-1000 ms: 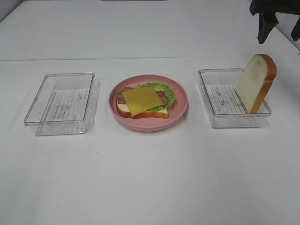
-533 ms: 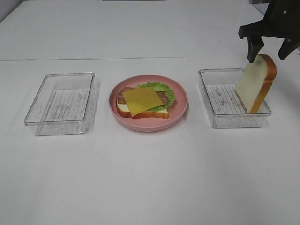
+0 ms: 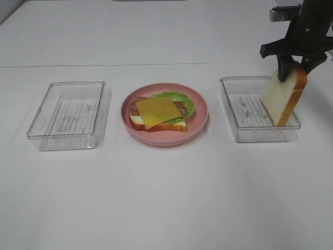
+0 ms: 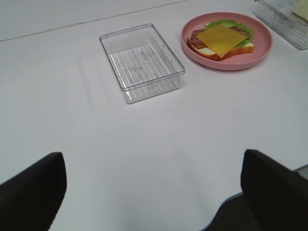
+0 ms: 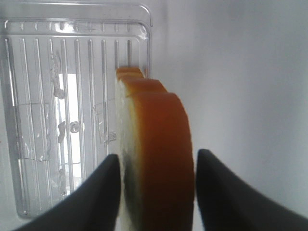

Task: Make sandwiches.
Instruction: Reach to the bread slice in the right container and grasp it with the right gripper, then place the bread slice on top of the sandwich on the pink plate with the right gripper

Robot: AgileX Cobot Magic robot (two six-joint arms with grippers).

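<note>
The right gripper (image 3: 292, 69) straddles the top of an upright bread slice (image 3: 283, 94); its jaws sit close on either face, but whether they press it I cannot tell. The slice leans in the right clear tray (image 3: 244, 130). The left gripper (image 4: 154, 192) stands wide apart, holding nothing. The open sandwich (image 3: 158, 112), cheese uppermost, lies on the pink plate (image 3: 200, 125) mid-tabletop. The left tray (image 3: 67, 107) holds nothing.

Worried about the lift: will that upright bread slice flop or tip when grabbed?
Probably stiff: the bread slice stands on edge, unbent, leaning on the tray wall. It could tip if nudged. The right claw straddles its top, which should steady it.
</note>
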